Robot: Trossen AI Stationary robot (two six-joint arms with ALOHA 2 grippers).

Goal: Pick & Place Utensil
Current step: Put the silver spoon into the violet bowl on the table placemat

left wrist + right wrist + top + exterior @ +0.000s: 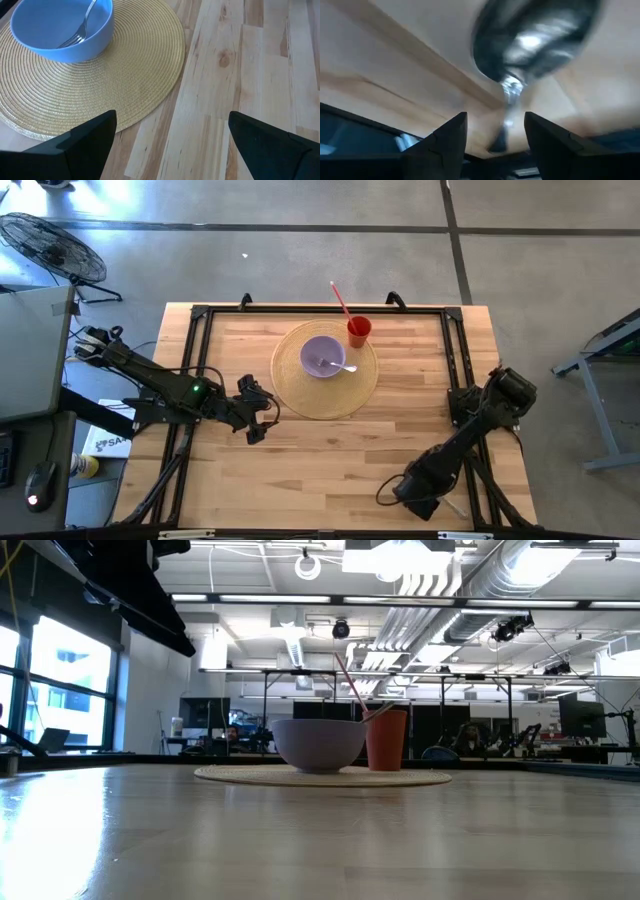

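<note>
A metal spoon [535, 40] lies on the wood at the table's near right. My right gripper [495, 125] is low over it [385, 492], open, with one finger on each side of the spoon's handle [507, 117] and wood showing between. A fork [343, 367] leans in the lilac bowl [320, 358], its tines on the bowl's bottom [70, 40]. The bowl stands on a round woven mat [300, 395]. My left gripper [262, 412] hovers open at the mat's left near edge [172, 135]. In the high view the right arm partly hides the spoon.
A red cup [359, 331] with a pink straw [340, 298] stands on the mat's far right edge, beside the bowl [320, 743]. A black frame [200, 320] runs along the table's left, far and right sides. Bare wood lies between the mat and the near edge.
</note>
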